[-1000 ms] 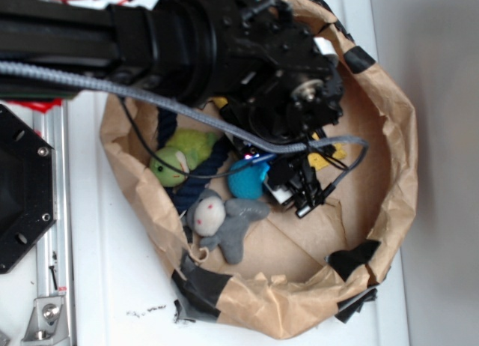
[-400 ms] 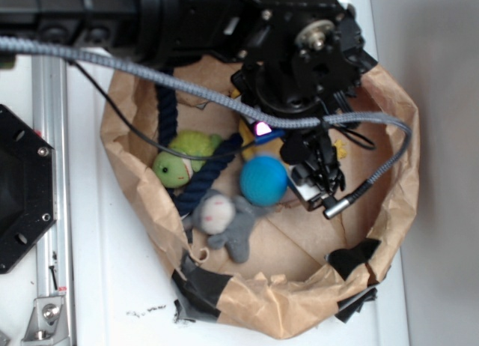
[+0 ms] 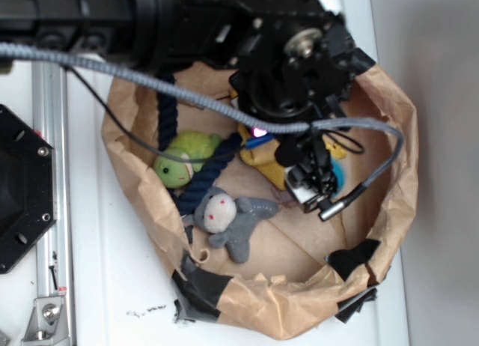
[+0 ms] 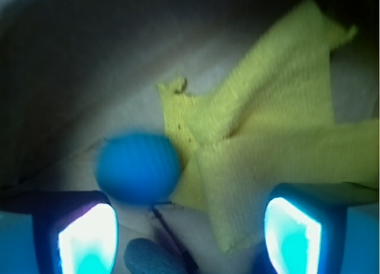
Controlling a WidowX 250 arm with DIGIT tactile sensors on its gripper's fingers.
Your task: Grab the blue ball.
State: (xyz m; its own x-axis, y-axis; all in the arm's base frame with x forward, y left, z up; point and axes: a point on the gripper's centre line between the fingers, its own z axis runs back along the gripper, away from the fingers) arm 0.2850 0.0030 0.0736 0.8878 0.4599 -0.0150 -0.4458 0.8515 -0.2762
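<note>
The black robot tool point(image 4: 190, 226) stands wide open, holding nothing. The small teal-blue round ball point(image 4: 138, 166) lies just ahead of its left-hand finger point(image 4: 83, 235) in the wrist view, touching the yellow cloth point(image 4: 267, 131), inside the brown paper basket point(image 3: 389, 204).

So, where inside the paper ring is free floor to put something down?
Bare floor lies right of the gray plush, toward the black tape. It is crowded on the left, around the green plush and rope, and under the tool by the yellow cloth.
</note>
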